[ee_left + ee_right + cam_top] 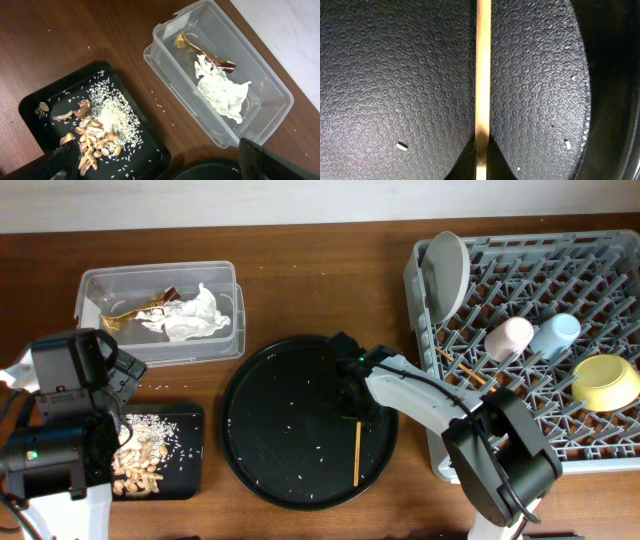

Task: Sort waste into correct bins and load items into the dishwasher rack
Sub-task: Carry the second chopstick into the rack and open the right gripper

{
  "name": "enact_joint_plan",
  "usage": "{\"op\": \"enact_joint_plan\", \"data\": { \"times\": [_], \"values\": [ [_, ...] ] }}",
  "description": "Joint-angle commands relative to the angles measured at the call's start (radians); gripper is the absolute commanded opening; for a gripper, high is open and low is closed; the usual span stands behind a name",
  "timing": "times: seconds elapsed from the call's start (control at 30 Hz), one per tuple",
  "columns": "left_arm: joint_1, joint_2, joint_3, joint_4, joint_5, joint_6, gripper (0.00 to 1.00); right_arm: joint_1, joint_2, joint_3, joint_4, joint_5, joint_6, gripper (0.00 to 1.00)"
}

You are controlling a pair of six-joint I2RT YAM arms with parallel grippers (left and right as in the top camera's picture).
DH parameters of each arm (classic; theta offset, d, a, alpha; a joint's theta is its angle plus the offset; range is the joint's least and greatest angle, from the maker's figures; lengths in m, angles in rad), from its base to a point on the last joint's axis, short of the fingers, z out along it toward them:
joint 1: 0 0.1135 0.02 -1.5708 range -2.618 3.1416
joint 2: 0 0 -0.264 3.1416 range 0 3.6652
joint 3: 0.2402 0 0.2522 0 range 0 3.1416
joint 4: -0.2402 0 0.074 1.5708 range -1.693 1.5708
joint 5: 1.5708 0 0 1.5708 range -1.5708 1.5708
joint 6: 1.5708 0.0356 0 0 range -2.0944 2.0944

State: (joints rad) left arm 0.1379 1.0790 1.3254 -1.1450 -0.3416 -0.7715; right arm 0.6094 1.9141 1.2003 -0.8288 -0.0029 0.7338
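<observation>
Right wrist view: the right arm's jaws are pressed together on a thin wooden chopstick (483, 75), which runs across the large round black tray (395, 75) among stray rice grains (402, 146). Seen from the left wrist, the left arm's jaws stand spread above the shallow black rectangular tray (37, 125) of white rice and brownish scraps (102, 125). Beyond it, the clear rectangular plastic tub (260, 85) holds crumpled white tissue (222, 95) and a gold-brown foil wrapper (200, 50).
</observation>
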Motion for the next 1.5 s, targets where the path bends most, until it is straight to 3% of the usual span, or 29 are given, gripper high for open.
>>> {"op": "enact_joint_plan", "data": {
  "times": [0.0, 0.13, 0.4, 0.67, 1.03, 1.2, 1.47],
  "values": [
    [0.003, -0.002, 0.003, -0.001, -0.014, 0.002, 0.99, -0.001, 0.003, 0.035, -0.072, -0.003, 0.015, 0.04],
    [0.003, -0.002, 0.003, -0.001, -0.014, 0.002, 0.99, -0.044, -0.028, 0.18, -0.217, -0.005, -0.061, 0.04],
    [0.003, -0.002, 0.003, -0.001, -0.014, 0.002, 0.99, -0.279, -0.047, 0.54, -0.531, -0.007, -0.423, 0.04],
    [0.003, -0.002, 0.003, -0.002, -0.014, 0.002, 0.99, -0.517, -0.043, 0.575, -0.502, -0.011, -0.723, 0.04],
    [0.003, -0.002, 0.003, -0.002, -0.014, 0.002, 0.99, -0.557, -0.006, 0.57, -0.446, -0.027, -0.738, 0.05],
    [0.003, -0.002, 0.003, -0.002, -0.014, 0.002, 0.99, -0.557, 0.025, 0.563, -0.459, -0.055, -0.733, 0.17],
    [0.003, -0.002, 0.003, -0.002, -0.014, 0.002, 0.99, -0.557, 0.016, 0.563, -0.534, -0.098, -0.689, 0.2]
  ]
}}
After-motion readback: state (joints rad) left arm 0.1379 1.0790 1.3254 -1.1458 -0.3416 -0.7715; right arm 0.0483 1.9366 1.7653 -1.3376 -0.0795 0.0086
